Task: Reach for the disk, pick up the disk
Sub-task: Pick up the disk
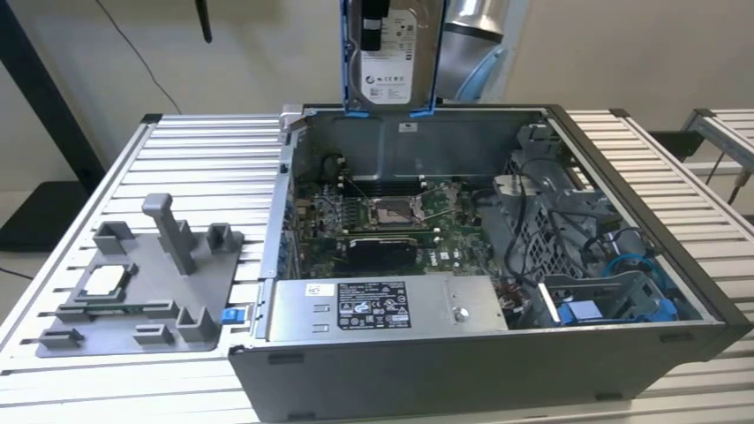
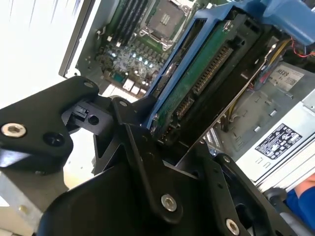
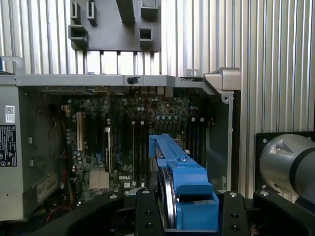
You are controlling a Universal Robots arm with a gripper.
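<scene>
The slatted table [image 1: 177, 150] carries the open computer case [image 1: 471, 380], its side panel off so the boards lie exposed, with a grey fixture plate [image 1: 141, 309] beside it on the exterior view's left. The disk [image 1: 387, 62] hangs on edge above the case's far wall, clear of it, because the gripper [image 3: 189, 209] pinches its blue frame from both sides; the pick-up looks done

Ribbed metal table [image 1: 177, 159] bears a computer case [image 1: 471, 375] and grey tray [image 1: 224, 278].
</scene>
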